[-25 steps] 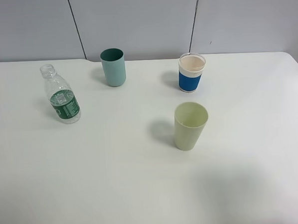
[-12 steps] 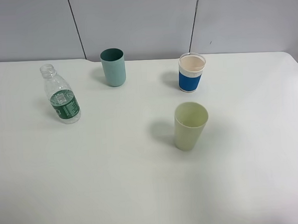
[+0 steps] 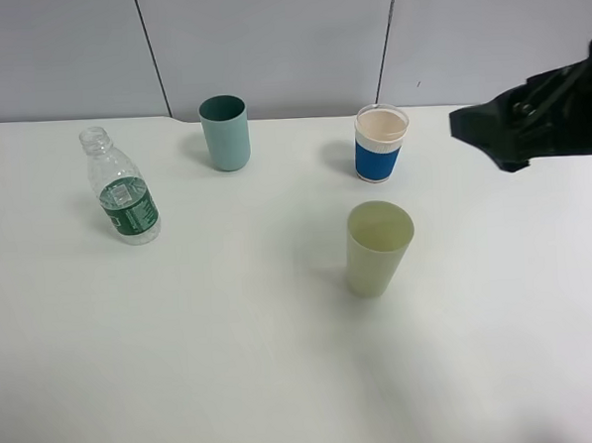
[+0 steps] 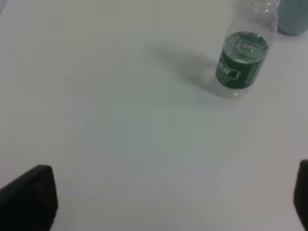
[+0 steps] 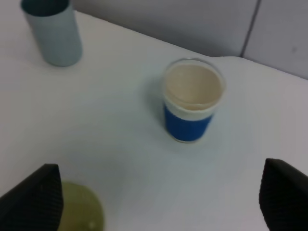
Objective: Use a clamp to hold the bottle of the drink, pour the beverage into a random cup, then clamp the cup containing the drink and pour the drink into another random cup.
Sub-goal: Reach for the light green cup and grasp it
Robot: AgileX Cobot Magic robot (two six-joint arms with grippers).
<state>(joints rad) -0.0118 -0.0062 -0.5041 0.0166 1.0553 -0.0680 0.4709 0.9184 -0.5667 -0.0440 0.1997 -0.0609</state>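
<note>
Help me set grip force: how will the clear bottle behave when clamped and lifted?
The bottle looks like thin clear plastic, so it probably dents when squeezed. Tall, narrow and seemingly uncapped, it may tip and spill if nudged.

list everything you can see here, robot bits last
bottle: 1, clear with green label, upright on the left of the table
teal cup: 1, teal, upright at the back, right of the bottle
blue-banded cup: 1, white with a blue band, upright at the back right
green cup: 1, pale green, upright in front of the blue-banded cup, nearer the middle
table: 1, white, under everything
wall: grey panels with dark seams, behind the table
left gripper: 1, black, open, empty, above bare table short of the bottle
right gripper: 1, black, open, empty, above the table near the blue-banded and green cups
</note>
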